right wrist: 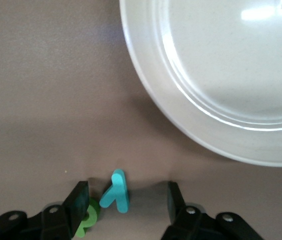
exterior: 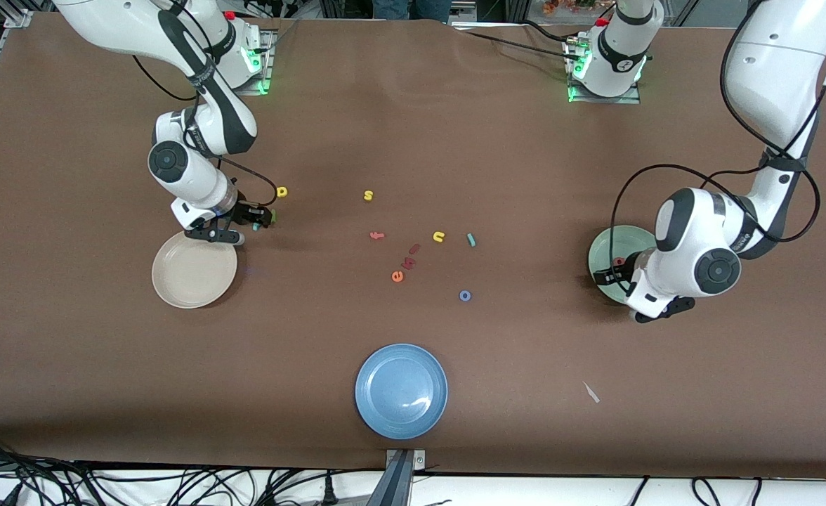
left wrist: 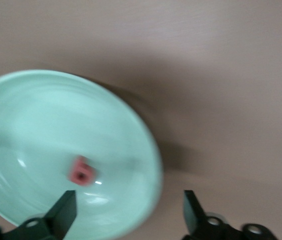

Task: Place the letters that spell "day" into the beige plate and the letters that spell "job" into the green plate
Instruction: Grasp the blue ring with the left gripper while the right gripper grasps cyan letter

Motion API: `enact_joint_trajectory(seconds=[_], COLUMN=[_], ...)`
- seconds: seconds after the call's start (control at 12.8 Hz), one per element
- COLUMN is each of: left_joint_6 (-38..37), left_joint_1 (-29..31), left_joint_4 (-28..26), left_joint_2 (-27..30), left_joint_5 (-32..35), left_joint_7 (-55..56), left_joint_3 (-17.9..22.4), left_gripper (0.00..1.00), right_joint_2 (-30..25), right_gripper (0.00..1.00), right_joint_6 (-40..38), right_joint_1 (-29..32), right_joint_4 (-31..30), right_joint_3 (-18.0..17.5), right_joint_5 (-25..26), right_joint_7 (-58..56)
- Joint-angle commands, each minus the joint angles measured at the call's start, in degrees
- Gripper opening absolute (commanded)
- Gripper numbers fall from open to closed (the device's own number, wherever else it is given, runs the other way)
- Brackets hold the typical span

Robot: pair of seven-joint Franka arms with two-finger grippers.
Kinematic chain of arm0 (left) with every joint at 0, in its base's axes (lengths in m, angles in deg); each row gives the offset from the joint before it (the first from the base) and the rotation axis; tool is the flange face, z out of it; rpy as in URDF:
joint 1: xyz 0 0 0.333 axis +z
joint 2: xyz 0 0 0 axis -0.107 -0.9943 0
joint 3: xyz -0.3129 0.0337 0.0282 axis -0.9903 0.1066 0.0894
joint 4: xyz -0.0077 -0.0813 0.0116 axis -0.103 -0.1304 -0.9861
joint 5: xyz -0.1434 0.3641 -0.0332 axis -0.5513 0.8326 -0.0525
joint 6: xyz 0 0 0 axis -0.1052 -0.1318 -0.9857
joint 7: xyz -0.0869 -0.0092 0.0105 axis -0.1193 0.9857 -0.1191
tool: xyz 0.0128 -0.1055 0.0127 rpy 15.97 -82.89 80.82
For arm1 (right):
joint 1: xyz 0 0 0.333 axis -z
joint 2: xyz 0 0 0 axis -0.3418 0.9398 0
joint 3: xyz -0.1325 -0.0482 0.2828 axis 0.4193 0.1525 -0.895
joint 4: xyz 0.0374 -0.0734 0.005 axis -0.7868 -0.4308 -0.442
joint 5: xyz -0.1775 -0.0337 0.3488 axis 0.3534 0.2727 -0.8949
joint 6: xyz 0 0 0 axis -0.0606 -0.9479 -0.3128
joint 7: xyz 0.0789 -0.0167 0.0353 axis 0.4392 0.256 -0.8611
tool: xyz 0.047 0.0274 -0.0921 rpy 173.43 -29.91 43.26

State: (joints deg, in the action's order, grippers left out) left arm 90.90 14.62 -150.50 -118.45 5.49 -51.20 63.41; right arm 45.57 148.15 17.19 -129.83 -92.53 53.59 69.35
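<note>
table (exterior: 413,126); beige plate (exterior: 194,270); green plate (exterior: 606,254); blue plate (exterior: 401,391); scattered foam letters (exterior: 404,263)

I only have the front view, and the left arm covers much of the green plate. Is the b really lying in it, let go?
Observer: Yes. The salmon-red b lies in the green plate, and the left gripper is open above the plate's rim.
Operator: And the right gripper?
Observer: The right gripper is open, low beside the beige plate, with the teal y between its fingers, not yet gripped.
Operator: And the green letter?
Observer: The green letter lies on the table beside the y, partly under one finger.
</note>
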Motion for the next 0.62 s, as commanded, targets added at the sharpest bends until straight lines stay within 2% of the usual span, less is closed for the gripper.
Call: enact_joint_trajectory(seconds=[0.0, 0.23, 0.31, 0.47, 0.54], left_joint_6=[-1.22, 0.35, 3.32, 11.84, 12.92], left_joint_1=[-4.06, -12.76, -15.13, -19.18, -21.72], left_joint_4=[5.05, 17.51, 19.38, 19.57, 19.66], left_joint_2=[-0.95, -9.72, -11.93, -14.57, -15.19], left_joint_5=[-0.98, -1.25, -0.72, -0.54, -0.54], left_joint_7=[14.86, 29.29, 32.73, 34.69, 35.22], left_joint_3=[-2.77, -2.59, -2.24, -0.84, 1.52], left_gripper=[1.00, 1.00, 1.00, 1.00, 1.00], right_joint_2=[0.00, 1.76, 1.67, 1.67, 1.58], right_gripper=[0.72, 0.72, 0.70, 0.64, 0.59], right_joint_6=[0.98, 3.44, 3.45, 3.36, 3.27], right_joint_1=[1.30, 1.30, 1.30, 1.30, 1.30], right_joint_4=[-0.04, -0.13, -0.13, -0.13, -0.13], right_joint_3=[-0.65, -0.65, -0.65, -0.74, -0.74], right_joint_5=[-0.05, -0.05, 0.04, -0.05, 0.04], right_joint_7=[-1.32, -1.06, -0.97, -0.80, -0.71])
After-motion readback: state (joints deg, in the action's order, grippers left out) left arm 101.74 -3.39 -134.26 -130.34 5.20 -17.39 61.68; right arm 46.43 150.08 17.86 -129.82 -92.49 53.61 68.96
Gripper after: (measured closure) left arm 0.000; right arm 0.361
